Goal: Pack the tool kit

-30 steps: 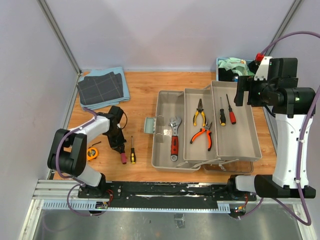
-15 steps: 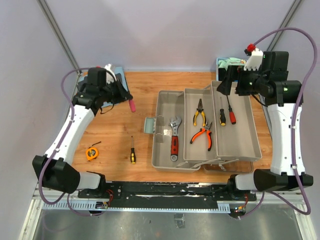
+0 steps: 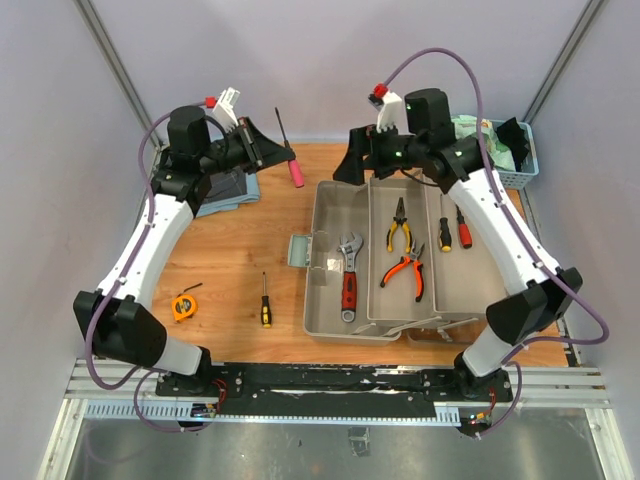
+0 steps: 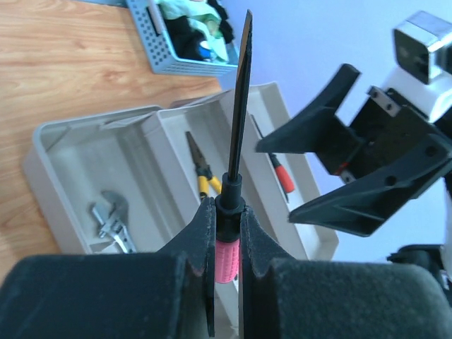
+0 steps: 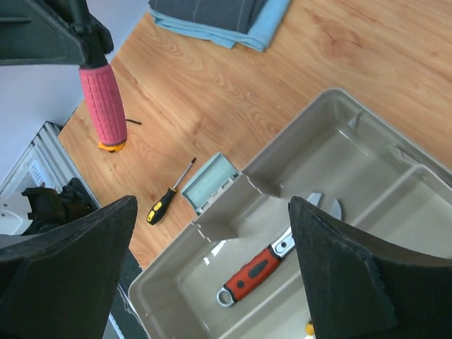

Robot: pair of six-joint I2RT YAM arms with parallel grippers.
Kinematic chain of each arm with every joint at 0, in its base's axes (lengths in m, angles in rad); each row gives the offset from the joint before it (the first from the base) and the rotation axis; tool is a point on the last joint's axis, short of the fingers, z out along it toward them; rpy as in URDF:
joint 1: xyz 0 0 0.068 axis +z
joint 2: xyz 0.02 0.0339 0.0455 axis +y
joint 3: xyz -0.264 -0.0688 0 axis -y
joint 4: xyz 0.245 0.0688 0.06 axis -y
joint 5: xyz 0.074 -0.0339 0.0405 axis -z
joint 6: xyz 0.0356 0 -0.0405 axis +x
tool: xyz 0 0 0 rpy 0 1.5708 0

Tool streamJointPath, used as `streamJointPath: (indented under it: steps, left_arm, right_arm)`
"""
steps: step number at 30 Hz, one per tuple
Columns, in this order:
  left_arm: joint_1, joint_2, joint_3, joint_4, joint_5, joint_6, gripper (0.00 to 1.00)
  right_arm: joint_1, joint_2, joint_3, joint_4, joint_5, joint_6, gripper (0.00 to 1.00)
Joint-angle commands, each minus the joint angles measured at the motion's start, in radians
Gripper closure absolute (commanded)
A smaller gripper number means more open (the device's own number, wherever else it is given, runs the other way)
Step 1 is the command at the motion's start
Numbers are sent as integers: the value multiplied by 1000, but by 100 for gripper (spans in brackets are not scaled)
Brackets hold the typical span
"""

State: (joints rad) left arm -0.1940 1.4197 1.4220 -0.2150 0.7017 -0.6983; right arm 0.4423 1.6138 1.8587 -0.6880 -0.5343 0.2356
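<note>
my left gripper (image 4: 227,224) clamped on long pink-handled screwdriver (image 3: 291,160), aloft, left of open grey-beige plastic toolbox (image 3: 312,262). my right gripper (image 5: 212,205) gaping, empty, above box. step: screwdriver into box. next, i reckon: hand it over to my right gripper.

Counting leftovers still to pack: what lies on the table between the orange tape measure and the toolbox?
One yellow-handled screwdriver, visible in the top view.

Robot lab test cell, prob.: plain pale wall panels (image 3: 330,60) w/ alu frame posts (image 3: 118,68), wood tabletop (image 3: 220,260), 2 robot arms (image 3: 150,240) bolted to alu rail (image 3: 330,385) at near edge, purple cabling (image 3: 437,52) looped loose.
</note>
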Motion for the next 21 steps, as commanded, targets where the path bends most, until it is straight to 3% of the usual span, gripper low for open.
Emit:
streamJointPath:
  steps: [1,16,21]
  left_arm:
    - [-1,14,48,146,140,-111,100]
    - [-4,71,68,217,176,-145,100]
    - [-12,70,73,234,182,-155,100]
  right_arm:
    - [57,24,76,116,-23,20,10]
    - [170,172,201,160,-85,49,16]
    - [189,200,208,154,-84,47,25]
